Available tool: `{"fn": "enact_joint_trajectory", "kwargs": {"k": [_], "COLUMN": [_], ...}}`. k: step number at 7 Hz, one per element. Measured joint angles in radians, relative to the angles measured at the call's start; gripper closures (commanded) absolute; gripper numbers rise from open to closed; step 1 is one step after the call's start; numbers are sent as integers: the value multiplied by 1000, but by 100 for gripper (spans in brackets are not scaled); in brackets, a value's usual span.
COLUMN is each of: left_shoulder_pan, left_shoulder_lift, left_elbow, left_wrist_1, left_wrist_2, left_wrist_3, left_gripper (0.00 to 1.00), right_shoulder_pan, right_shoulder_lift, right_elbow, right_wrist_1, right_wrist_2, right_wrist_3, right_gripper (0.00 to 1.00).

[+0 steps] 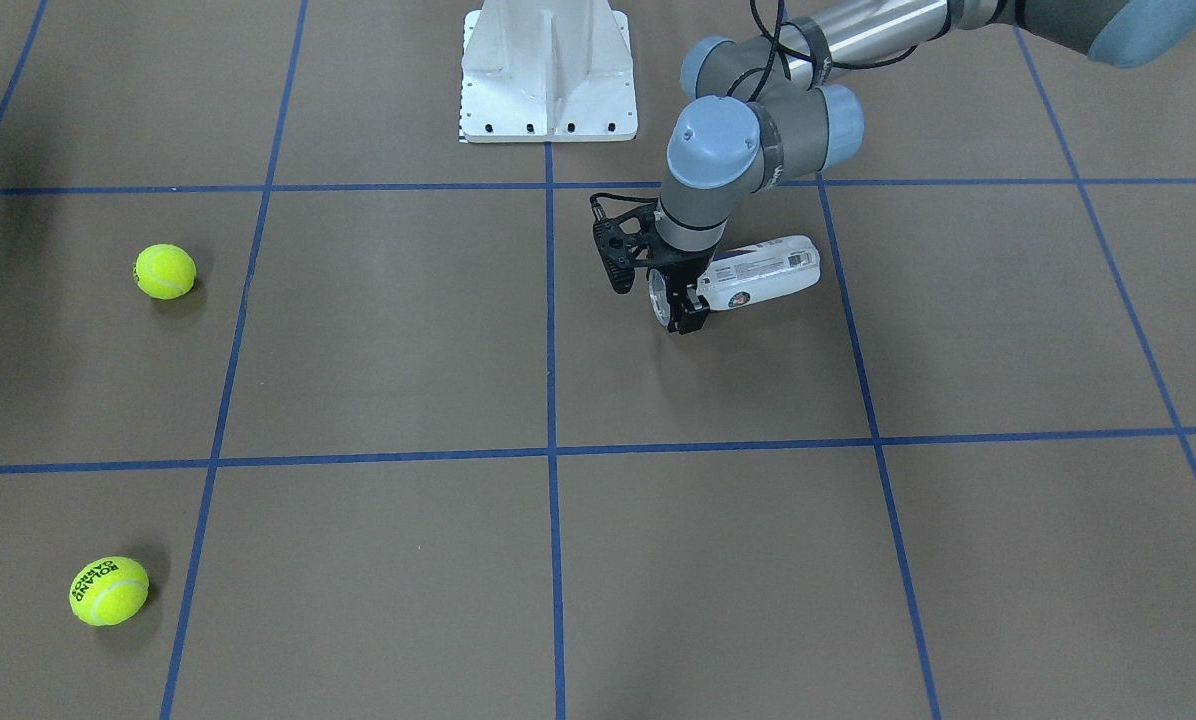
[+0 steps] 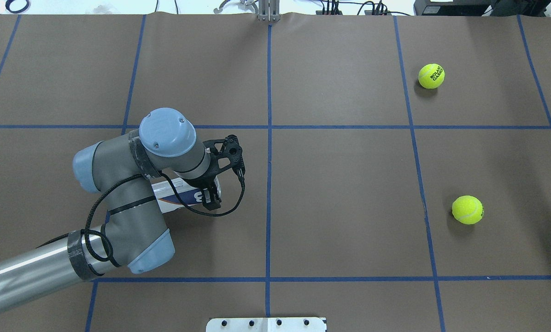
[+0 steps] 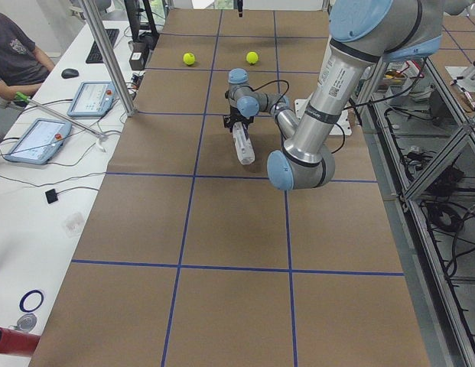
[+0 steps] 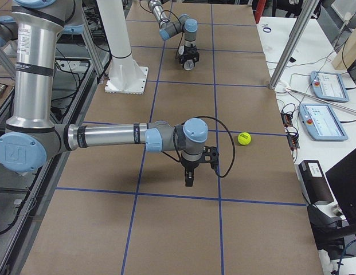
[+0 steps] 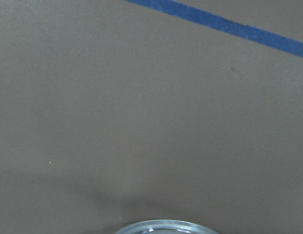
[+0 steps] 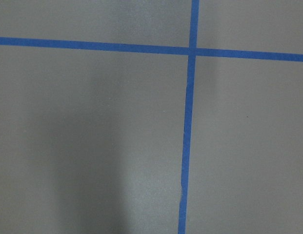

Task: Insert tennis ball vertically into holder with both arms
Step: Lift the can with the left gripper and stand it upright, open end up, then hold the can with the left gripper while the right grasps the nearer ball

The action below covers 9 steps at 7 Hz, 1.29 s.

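The holder (image 1: 768, 270), a clear tube with a navy and white label, lies on its side on the table; it also shows in the overhead view (image 2: 174, 197). My left gripper (image 1: 680, 300) points down over its open end, fingers closed on either side of the tube near the rim (image 5: 166, 227). Two yellow tennis balls (image 1: 165, 271) (image 1: 109, 590) lie far off on the other side of the table. My right gripper (image 4: 188, 179) shows in the exterior right view and at the top edge of the exterior left view, above bare table near one ball (image 4: 244, 138); I cannot tell whether it is open or shut.
The white metal base (image 1: 548, 80) stands at the robot's edge of the table. Blue tape lines (image 2: 269, 198) divide the brown surface into squares. Operators' tablets (image 4: 321, 120) lie on a side bench beyond the table.
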Motion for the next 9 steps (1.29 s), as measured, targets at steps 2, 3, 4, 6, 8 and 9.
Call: {"fn": "enact_joint_trajectory", "kwargs": {"k": [2,3,4,6,8,9], "left_shoulder_pan": [-62,-92,-107,-100,-22,39], "left_shoulder_lift": [3,3,4,1,-17,-44], "left_elbow": [-11,-11,-8,42,129,176], "left_wrist_1": [-257,-415,-570,-903,-1213,-1330], "left_wrist_2": [1,3,26,153,350,478], "left_wrist_3": [-110,-211,-312,-484,-556,-563], "left_gripper": [18,18,18,18,18,20], "right_shoulder_pan": [0,0,-8,-36,-63,-93], "right_shoulder_lift": [3,3,3,1,0,0], "right_elbow": [-2,-13,-28,-43,-41,-37], "right_wrist_1": [11,44,87,163,194,230], "right_wrist_2": [0,0,1,0,11,24], "right_wrist_3": [-1,-2,-2,-1,1,26], "right_gripper": [0,0,0,0,0,0]}}
